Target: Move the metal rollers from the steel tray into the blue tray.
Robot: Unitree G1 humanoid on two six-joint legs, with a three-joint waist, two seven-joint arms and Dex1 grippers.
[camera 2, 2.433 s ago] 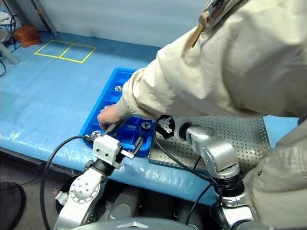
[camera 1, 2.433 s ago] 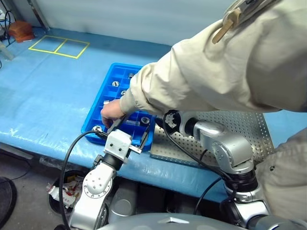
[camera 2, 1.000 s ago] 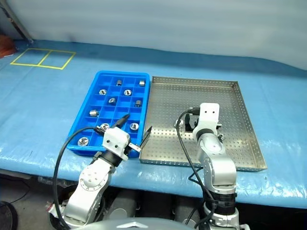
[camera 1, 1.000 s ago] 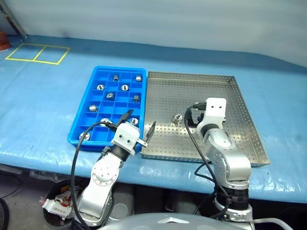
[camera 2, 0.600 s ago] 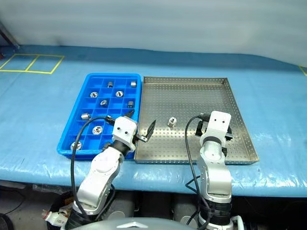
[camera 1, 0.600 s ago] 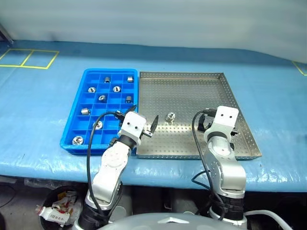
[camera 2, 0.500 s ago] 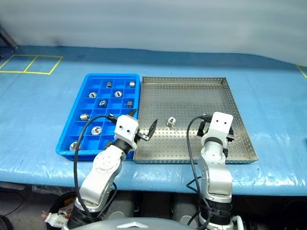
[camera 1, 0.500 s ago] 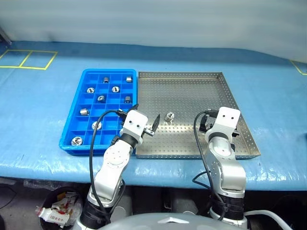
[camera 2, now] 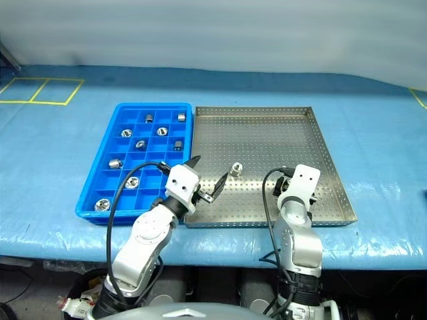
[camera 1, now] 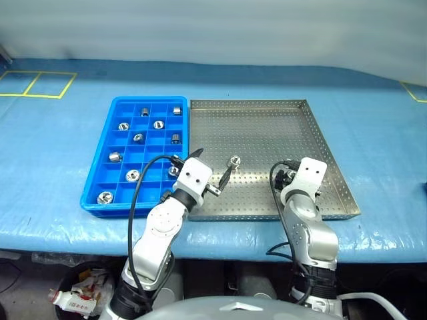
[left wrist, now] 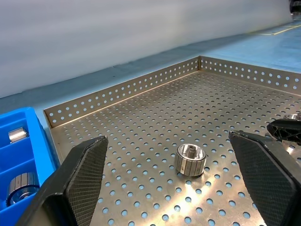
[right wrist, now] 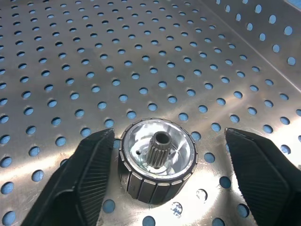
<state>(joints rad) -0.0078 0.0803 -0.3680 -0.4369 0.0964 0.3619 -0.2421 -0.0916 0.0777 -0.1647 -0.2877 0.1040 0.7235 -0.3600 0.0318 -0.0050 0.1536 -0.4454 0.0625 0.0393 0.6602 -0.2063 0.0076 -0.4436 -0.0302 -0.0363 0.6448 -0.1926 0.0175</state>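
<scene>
Steel tray (camera 1: 267,120): perforated floor, low rim, set just beside the blue tray (camera 1: 100,175), which lies to its left. Metal rollers: ten in the blue tray's compartments, e.g. one at the near left corner (camera 1: 104,197); two left in the steel tray. First roller (right wrist: 156,160), upright, toothed hub showing, stands between the right gripper (right wrist: 164,174) fingers; one finger (right wrist: 89,174) close beside it, the other (right wrist: 263,174) well apart, so jaws apart and not yet clamped. Second roller (left wrist: 191,159), mid-floor, lies ahead of the left gripper (left wrist: 174,183), fingers spread wide, nothing held. Handling advice: centre the right jaws on the roller's ribbed side before closing, lest the near finger push it aside; lift straight up to clear the rim
</scene>
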